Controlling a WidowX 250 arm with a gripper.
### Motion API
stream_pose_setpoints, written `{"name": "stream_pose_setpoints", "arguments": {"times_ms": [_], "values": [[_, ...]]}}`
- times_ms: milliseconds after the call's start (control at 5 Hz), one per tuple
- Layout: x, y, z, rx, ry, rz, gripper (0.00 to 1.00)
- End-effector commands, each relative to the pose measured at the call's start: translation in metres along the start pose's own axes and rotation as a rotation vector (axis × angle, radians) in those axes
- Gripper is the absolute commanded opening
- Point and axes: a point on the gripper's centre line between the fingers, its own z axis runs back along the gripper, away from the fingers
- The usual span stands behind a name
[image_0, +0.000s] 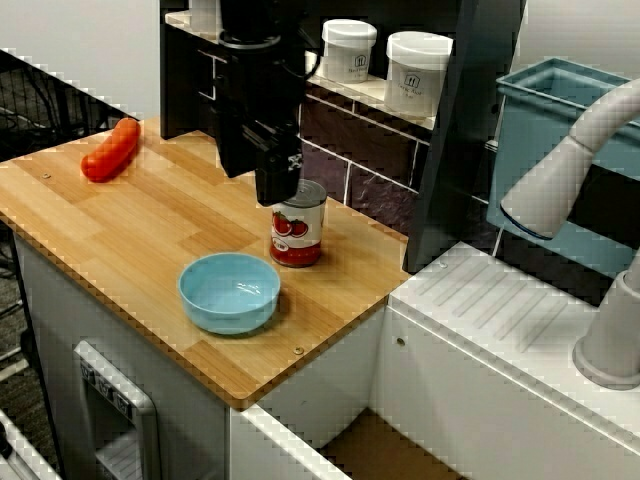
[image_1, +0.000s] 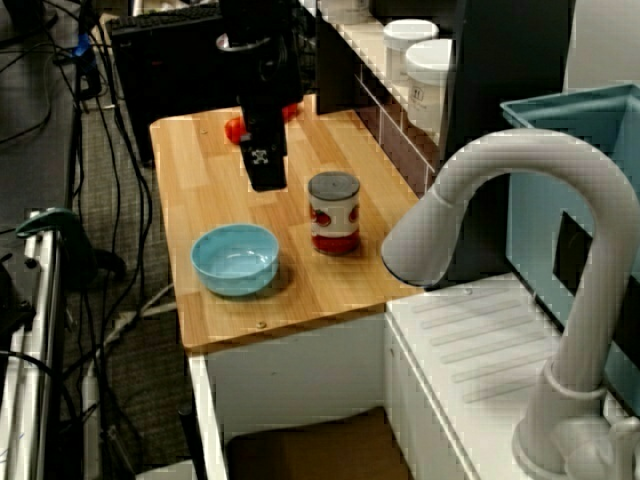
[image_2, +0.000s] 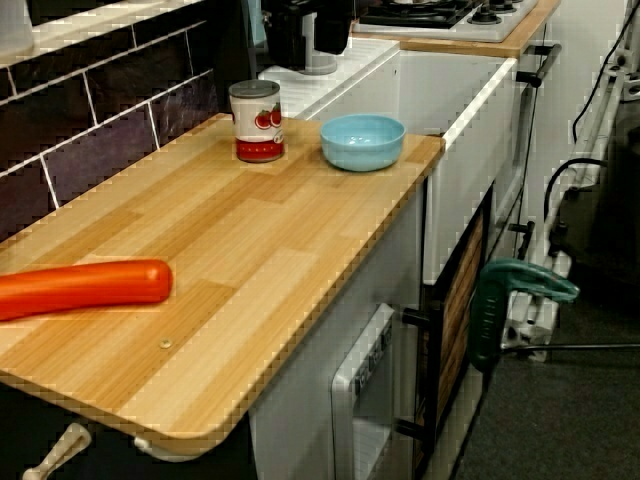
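Observation:
My black gripper (image_0: 278, 190) hangs over the wooden counter (image_0: 150, 230), just in front and to the left of a tomato can (image_0: 297, 225). The view from the sink end shows the gripper (image_1: 266, 178) apart from the can (image_1: 333, 212), on its far left side. Its two fingers show apart, with a gap between them, so it is open. Nothing is seen in it. A light blue bowl (image_0: 229, 290) stands empty in front of the can. A red sausage-shaped thing (image_0: 111, 150) lies at the counter's far left end. The low view along the counter shows that red thing (image_2: 80, 287), the can (image_2: 256, 121) and the bowl (image_2: 362, 141).
Two white jars (image_0: 349, 50) (image_0: 417, 72) stand on a pale shelf behind the can. A black post (image_0: 450, 150) rises at the counter's right back corner. Right of it are a white drainboard (image_0: 500, 300), a grey faucet (image_0: 570, 180) and a teal bin (image_0: 560, 120).

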Motion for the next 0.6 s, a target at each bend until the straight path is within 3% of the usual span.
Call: {"name": "stream_pose_setpoints", "arguments": {"times_ms": [0, 400], "values": [[0.011, -0.029, -0.003, 0.014, -0.027, -0.043, 1.0], [0.028, -0.049, -0.012, -0.016, -0.018, -0.008, 1.0]]}}
